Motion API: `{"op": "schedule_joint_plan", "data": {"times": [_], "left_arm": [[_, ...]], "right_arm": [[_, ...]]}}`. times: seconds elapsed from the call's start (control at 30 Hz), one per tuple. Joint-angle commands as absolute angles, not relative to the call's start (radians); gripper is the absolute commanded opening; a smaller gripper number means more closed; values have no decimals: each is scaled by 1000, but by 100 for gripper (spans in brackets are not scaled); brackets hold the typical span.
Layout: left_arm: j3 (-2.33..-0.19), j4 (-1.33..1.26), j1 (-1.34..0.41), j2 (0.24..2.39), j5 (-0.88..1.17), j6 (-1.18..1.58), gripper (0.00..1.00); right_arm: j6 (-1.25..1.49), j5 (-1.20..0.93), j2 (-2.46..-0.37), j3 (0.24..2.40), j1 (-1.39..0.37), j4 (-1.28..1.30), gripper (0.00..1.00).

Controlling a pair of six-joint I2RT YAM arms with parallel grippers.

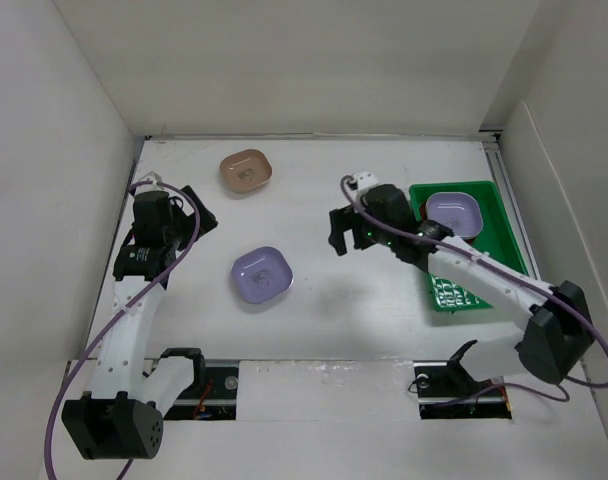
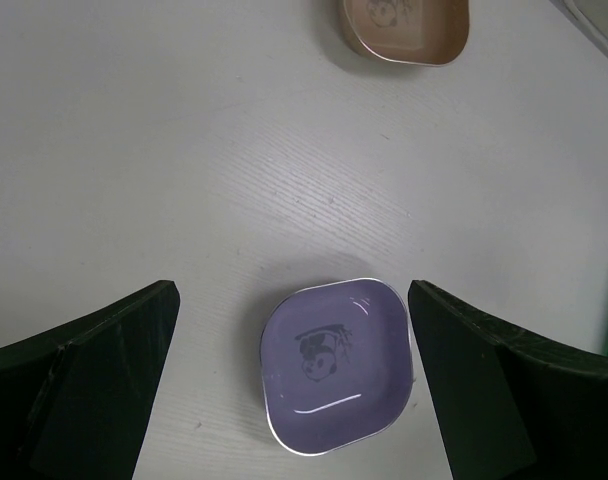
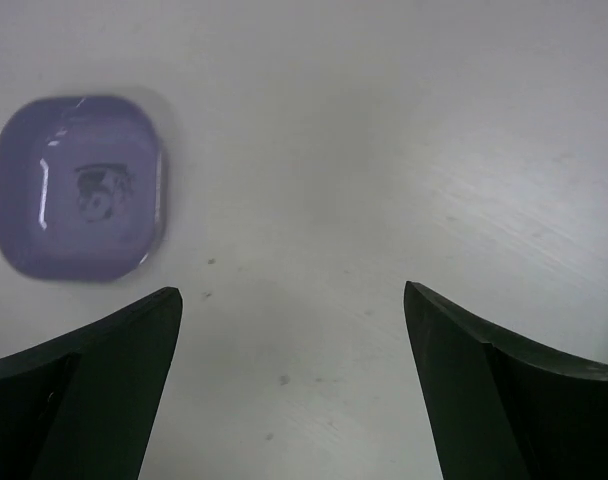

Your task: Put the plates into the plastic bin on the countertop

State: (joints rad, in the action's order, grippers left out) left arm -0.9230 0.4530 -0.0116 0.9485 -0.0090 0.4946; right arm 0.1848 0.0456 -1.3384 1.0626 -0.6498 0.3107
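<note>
Bases of both arms sit at the near edge of the countertop [image 1: 324, 330].

Left arm [image 1: 132, 315]: rises along the side farthest from the plastic bin [image 1: 501, 235], with the wrist bent so the left gripper [image 1: 196, 212] faces toward the bin. Fingers are spread wide, with nothing between them and touching nothing. From its wrist camera the loose lavender plate [image 2: 337, 365] lies flat on the surface below, framed between the two fingers but apart from both.

Right arm [image 1: 484, 280]: elbow folded near-right of the bin, forearm crossing over the bin's near-left part. The right gripper [image 1: 341, 232] hangs just left of the bin over bare countertop. Fingers are wide apart, empty and clear of every plate.

Plates:
- The loose lavender plate is well left of the bin, print side up.
- The tan-brown plate [image 1: 247, 171] is also left of the bin, further toward the back wall, upright on its base.
- A second lavender plate [image 1: 454, 211] sits inside the bin at its far end. A reddish edge shows under it, but what it belongs to is unclear.

Surface: plain white with faint streaked grain and a few small dark specks. White walls [image 1: 284, 60] close in the back and both sides.
</note>
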Motion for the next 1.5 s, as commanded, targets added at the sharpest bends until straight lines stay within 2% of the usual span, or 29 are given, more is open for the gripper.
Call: {"op": "schedule_joint_plan", "data": {"times": [0.0,0.17,0.4,0.47,0.57,0.63,0.67,0.73,0.77,0.83,0.93,1.07,1.27,1.47], "left_arm": [[-922,437,-14,939,-37,482,100],[-931,459,-14,939,-101,512,100],[-931,459,-14,930,-110,512,100],[-931,459,-14,930,-110,512,100],[-931,459,-14,930,-101,512,100],[-931,459,-14,930,-101,512,100],[-931,459,-14,930,-91,512,100],[-931,459,-14,930,-91,512,100],[-931,459,-14,930,-81,512,100],[-931,459,-14,930,-81,512,100],[-931,459,-14,920,-81,512,100],[-931,449,-14,920,-72,503,100],[-931,449,-14,920,-49,503,100],[-931,440,-14,920,-38,494,100]], "right_arm": [[247,-12,-1436,1049,-738,170,97],[270,-21,-1612,1147,-868,124,96],[293,-66,-1873,1313,-899,109,88],[293,-66,-1945,1341,-899,109,78],[293,-54,-2000,1371,-899,118,68],[293,-54,-2010,1380,-899,118,56],[282,-43,-2020,1390,-899,130,41],[272,-32,-2020,1399,-899,164,32],[272,-20,-2020,1408,-899,184,14],[244,21,-1997,1419,-899,215,0],[230,147,-1881,1370,-867,273,0],[209,183,-1677,1231,-715,285,0],[199,77,-1361,1029,-309,259,0],[147,43,-1253,1019,32,279,0]]}}
